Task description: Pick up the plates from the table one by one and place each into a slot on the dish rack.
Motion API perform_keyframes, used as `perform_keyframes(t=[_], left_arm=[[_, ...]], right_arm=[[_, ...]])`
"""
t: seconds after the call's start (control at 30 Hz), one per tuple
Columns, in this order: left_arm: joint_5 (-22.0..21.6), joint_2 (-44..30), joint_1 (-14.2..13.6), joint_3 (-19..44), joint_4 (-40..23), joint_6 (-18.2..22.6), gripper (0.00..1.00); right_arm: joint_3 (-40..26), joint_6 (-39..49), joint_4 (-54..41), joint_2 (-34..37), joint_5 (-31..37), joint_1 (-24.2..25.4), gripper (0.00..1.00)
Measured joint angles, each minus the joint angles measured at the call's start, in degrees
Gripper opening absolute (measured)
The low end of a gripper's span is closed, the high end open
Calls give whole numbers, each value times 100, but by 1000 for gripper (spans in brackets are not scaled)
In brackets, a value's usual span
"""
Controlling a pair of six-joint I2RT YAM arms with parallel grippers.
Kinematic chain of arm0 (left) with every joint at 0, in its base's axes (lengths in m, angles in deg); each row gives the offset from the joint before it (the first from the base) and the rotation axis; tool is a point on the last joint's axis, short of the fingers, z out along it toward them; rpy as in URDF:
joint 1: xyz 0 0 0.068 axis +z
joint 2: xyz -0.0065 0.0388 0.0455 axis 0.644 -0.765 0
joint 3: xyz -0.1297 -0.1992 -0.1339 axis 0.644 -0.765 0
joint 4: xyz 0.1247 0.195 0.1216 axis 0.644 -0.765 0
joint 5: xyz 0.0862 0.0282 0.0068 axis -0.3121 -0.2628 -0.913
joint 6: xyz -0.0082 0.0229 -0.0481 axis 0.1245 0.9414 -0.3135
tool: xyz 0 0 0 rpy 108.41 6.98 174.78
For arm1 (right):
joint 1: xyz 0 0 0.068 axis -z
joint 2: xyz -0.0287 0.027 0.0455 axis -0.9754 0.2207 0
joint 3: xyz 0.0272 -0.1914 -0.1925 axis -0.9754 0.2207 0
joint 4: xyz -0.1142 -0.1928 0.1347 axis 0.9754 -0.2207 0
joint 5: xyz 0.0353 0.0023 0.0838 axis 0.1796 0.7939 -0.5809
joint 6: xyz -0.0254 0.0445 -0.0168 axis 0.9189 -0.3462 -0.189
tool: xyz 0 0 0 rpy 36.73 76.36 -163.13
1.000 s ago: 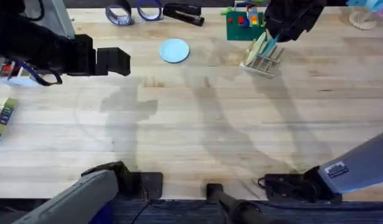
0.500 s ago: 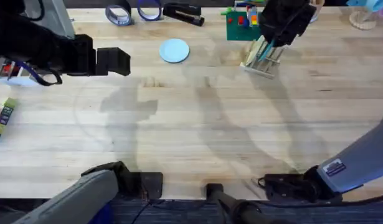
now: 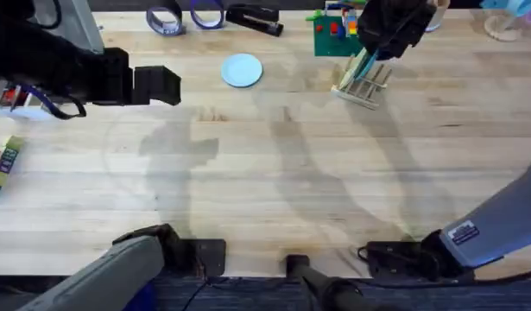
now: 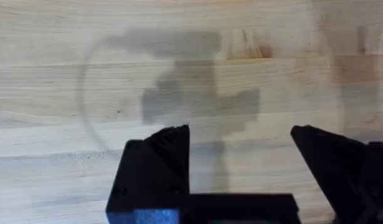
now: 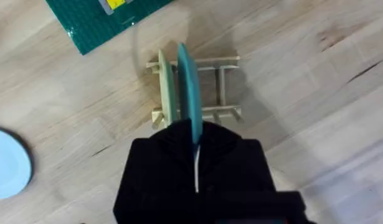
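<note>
The left gripper (image 4: 241,168) hangs over bare table (image 3: 274,173) with its fingers spread wide and nothing between them; no plate lies under it.

Farther out, the right gripper (image 5: 196,155) is clamped on the rim of the teal plate (image 5: 188,87), which stands on edge, directly below the fingers and down among the pegs of the dish rack (image 5: 222,87). A pale greenish plate (image 5: 167,87) stands upright in the slot just beside it. Whether the teal plate already rests on the rack's base I cannot tell.

The plate looks thin, stiff and light, probably smooth plastic, so it should hold its shape in a pinch but could slip or swing if held loosely. The rim is the sensible place to hold it, opposite the edge going into the slot. The rack seems light too and may slide if nudged.

Off to one side of the right gripper, well apart from the rack, the light-blue plate (image 3: 242,70) lies flat on the table; flat like that, its edge will be harder to catch.
</note>
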Motion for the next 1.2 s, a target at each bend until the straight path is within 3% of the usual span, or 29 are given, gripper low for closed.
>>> perform_keyframes(t=[0.97, 1.2], left_arm=[[0, 0, 0, 0, 0, 0, 994], [0, 0, 0, 0, 0, 0, 995]], right_arm=[[0, 23, -22, 273, -111, 81, 31], [0, 23, -17, 273, -111, 81, 115]])
